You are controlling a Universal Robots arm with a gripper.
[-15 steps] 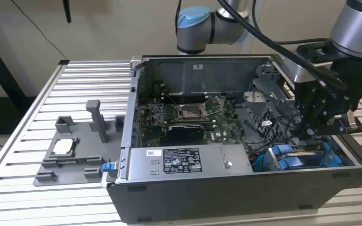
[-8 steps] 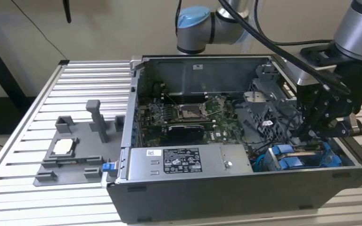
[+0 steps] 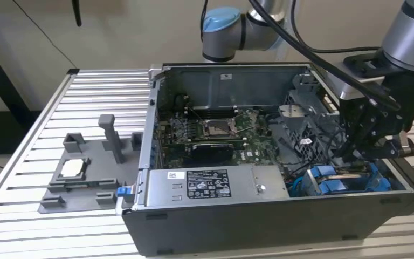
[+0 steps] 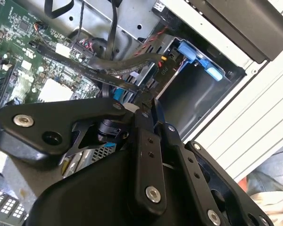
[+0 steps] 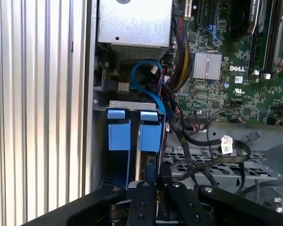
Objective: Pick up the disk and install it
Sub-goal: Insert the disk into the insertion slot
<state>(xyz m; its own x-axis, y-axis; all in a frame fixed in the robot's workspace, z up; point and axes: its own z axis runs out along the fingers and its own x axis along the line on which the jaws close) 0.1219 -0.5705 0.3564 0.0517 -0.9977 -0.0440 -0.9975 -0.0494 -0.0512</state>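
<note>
Nearest the exterior camera: the open computer case (image 3: 264, 226), dark grey, lying on a ribbed metal table (image 3: 20, 216); along its near wall, the long grey metal box (image 3: 207, 186) with a black-and-white sticker.

At the near corner of the case on the exterior view's right, the disk (image 3: 347, 181) stands on edge in the drive bay, its bright blue carrier tabs showing; in the first wrist view the blue tabs (image 5: 134, 129) sit side by side with the thin metal edge of the drive running between them toward the fingers.

The gripper (image 3: 368, 162) hangs directly above that bay; in the first wrist view the black fingers (image 5: 146, 193) lie drawn together on the thin upper edge of the disk, clamped on it as far as shows.

Further in: the green motherboard (image 3: 214, 135) with its central socket; black cables (image 5: 203, 141) looping beside the bay.

Off on the exterior view's left, a grey fixture (image 3: 84, 183) on the table carries a small square silver chip (image 3: 73, 170).

Farthest: the arm's blue-capped joint (image 3: 221, 24) behind the case.
</note>
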